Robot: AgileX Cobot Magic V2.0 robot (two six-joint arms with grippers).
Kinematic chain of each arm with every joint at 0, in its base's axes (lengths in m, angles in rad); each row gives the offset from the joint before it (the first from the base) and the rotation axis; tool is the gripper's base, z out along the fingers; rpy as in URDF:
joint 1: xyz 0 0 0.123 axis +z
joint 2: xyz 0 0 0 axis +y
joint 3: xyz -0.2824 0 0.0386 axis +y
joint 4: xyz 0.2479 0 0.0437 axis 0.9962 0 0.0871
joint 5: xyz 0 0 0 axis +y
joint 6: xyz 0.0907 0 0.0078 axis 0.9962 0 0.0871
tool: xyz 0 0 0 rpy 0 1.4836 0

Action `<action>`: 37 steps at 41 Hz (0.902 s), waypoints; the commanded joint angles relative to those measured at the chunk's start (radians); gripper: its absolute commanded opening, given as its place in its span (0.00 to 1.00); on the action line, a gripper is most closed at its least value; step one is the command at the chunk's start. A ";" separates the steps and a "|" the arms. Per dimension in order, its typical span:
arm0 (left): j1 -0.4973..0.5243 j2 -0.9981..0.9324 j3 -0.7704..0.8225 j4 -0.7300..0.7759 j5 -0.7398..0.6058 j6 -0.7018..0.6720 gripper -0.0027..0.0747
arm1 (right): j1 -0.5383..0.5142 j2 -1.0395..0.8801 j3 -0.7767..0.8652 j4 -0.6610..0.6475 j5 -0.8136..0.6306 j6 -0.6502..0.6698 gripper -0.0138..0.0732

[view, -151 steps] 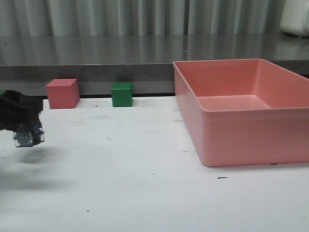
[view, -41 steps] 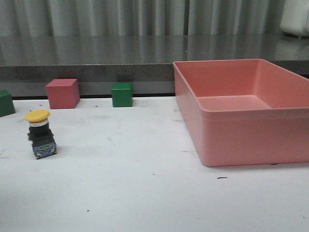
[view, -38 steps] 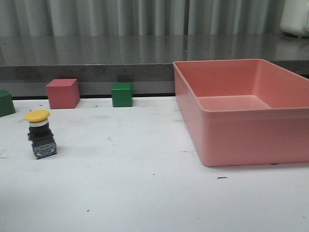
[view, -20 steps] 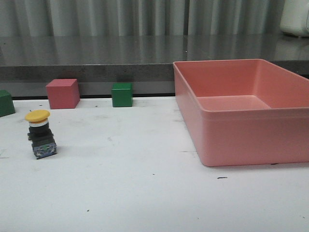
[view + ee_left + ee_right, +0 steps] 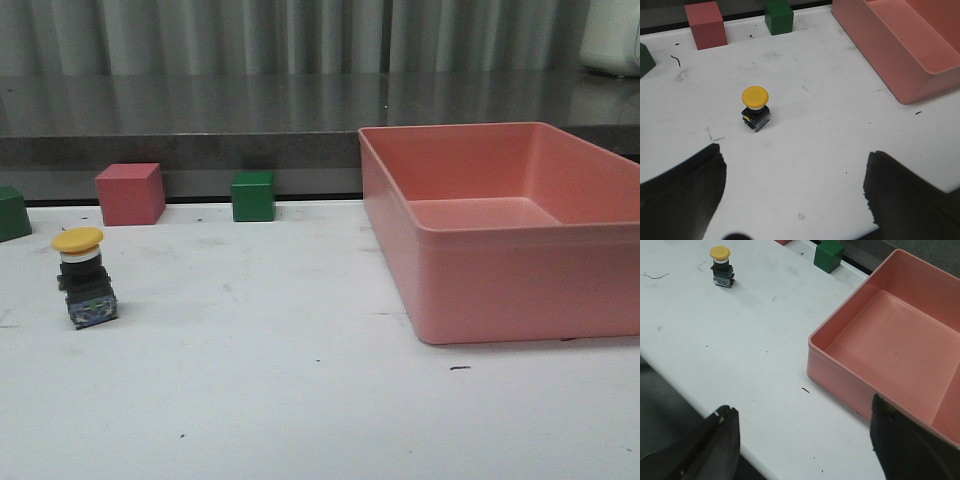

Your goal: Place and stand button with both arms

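While the white counter (image 5: 300,400) carries a large salmon-pink plastic bin (image 5: 505,225) on its right side, a pink cube (image 5: 130,193) and two green cubes (image 5: 253,195) line its far edge. Left of the bin, the yellow-capped push button (image 5: 83,277) stands upright, alone, with open counter around it. Both arms' jaws are spread wide and grip nothing, the left jaws (image 5: 790,192) hovering near the button; no writing is legible.

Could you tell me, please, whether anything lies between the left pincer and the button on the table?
Nothing visible does. In the left wrist view the left pincer is open, and only bare white table lies between its fingers and the upright button. The pink cube and green cube sit beyond the button.
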 commanded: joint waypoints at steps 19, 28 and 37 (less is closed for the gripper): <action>-0.007 0.000 -0.022 -0.012 -0.060 0.003 0.74 | -0.004 0.001 -0.022 -0.003 -0.072 -0.004 0.81; -0.007 0.000 -0.022 -0.012 -0.059 0.003 0.73 | -0.004 0.001 -0.022 -0.003 -0.071 -0.004 0.80; -0.007 0.000 -0.022 -0.012 -0.057 0.003 0.44 | -0.004 0.001 -0.022 -0.003 -0.071 -0.004 0.51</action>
